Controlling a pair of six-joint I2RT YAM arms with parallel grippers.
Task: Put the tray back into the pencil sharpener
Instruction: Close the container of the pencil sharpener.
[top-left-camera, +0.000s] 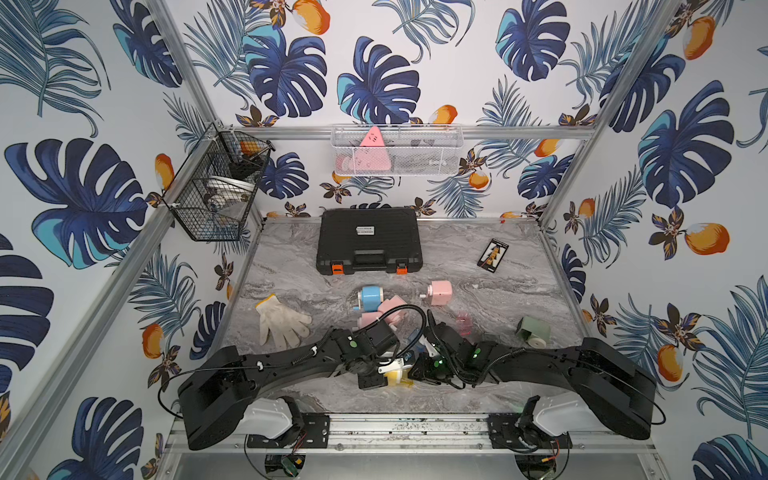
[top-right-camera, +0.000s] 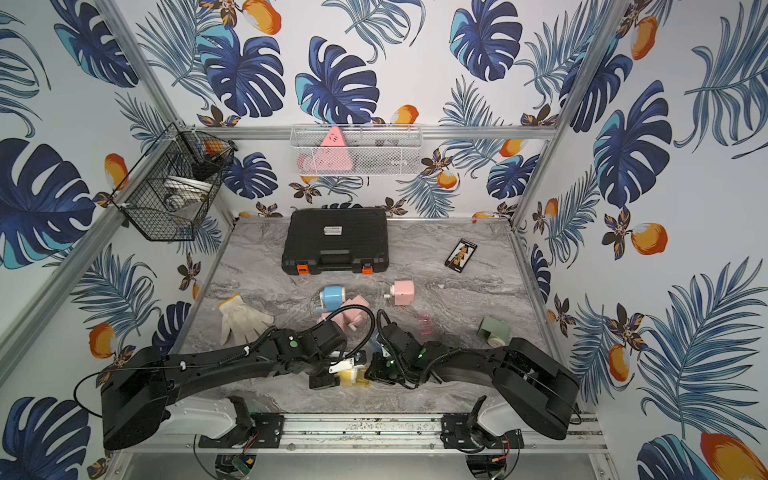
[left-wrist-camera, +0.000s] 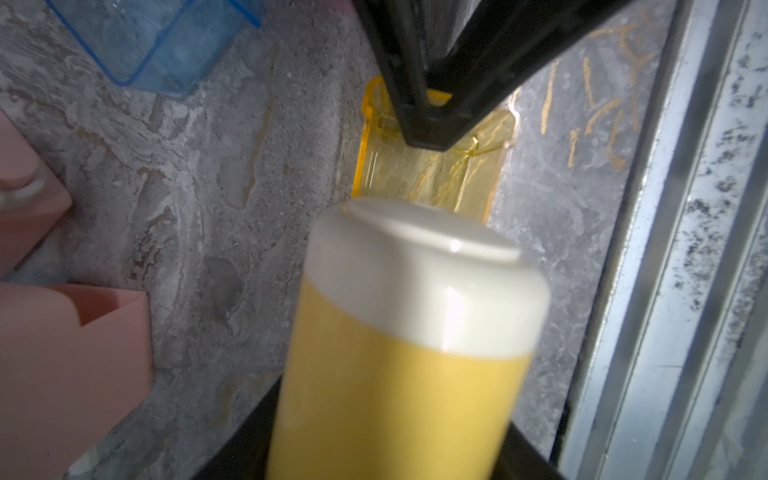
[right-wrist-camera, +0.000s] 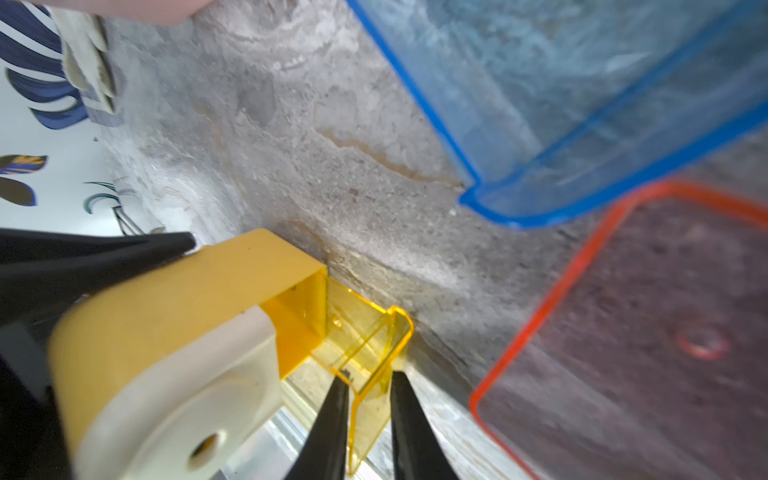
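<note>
Yellow pencil sharpener clamped in left gripper; right gripper narrow, pinching end lip of translucent yellow tray, tray partly slid into sharpener.

A robot lab test booth: a marble-look tabletop boxed in by an aluminium frame and leaf-print wallpaper. Two black robot arms, left and right, are bolted to a rail along the frame's lower edge. Wire baskets hang at upper centre.
</note>
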